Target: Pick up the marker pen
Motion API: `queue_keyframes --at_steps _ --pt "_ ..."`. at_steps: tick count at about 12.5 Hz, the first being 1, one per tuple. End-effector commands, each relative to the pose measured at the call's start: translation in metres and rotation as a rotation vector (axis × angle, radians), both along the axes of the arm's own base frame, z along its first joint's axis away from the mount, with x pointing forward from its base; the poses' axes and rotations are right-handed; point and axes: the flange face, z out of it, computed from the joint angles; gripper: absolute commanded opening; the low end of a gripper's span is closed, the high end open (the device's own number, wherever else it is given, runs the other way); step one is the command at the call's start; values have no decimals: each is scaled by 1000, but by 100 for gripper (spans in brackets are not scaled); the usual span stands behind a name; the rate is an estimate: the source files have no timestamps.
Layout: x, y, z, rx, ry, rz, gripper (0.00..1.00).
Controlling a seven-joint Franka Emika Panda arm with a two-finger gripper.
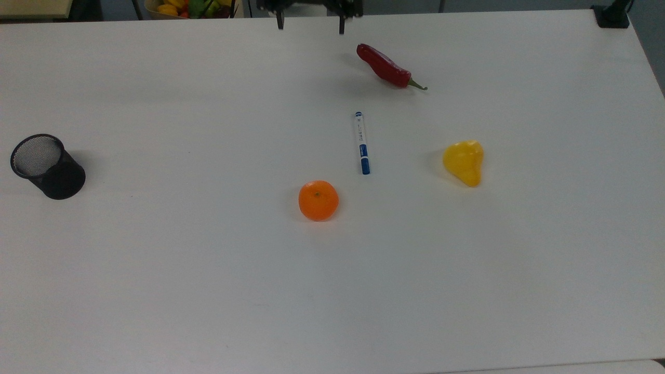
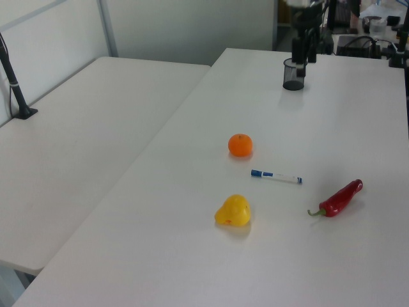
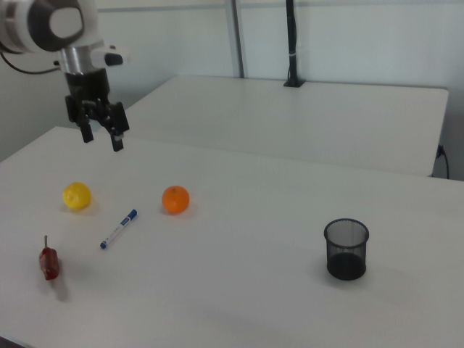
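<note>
The marker pen [image 1: 362, 143], white with a blue cap, lies flat on the white table [image 1: 208, 291] between the orange and the red chilli. It also appears in the left view [image 2: 276, 177] and the right view [image 3: 119, 228]. My gripper [image 1: 310, 27] is open and empty at the top view's top edge, well away from the pen. The right view shows the gripper [image 3: 102, 139] hanging high above the table, its fingers spread. In the left view the gripper [image 2: 301, 64] hangs in front of the black cup.
An orange [image 1: 318, 200] sits near the pen's capped end. A yellow pepper [image 1: 464, 162] lies toward the top view's right and a red chilli [image 1: 387, 67] beyond the pen. A black mesh cup [image 1: 47, 166] stands at the top view's far left.
</note>
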Motion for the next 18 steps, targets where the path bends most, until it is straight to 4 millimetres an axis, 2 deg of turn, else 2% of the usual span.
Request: queue_keyframes --at_steps 1,4,5,6,8,9,10,11,18 --pt "-63 -9 25 11 -53 6 100" --pt "-98 -16 19 41 -166 14 100" --pt "-99 -22 17 54 -196 16 100" --pt "-94 -32 15 71 -195 26 100" --pt "-76 -47 -3 110 -180 88 100" --pt "-59 -55 -11 123 -171 89 100" --pt "-43 -56 -17 133 -159 82 100" --pt "-38 -56 -14 137 -159 82 100" --pt "-40 -52 -15 127 -140 94 100"
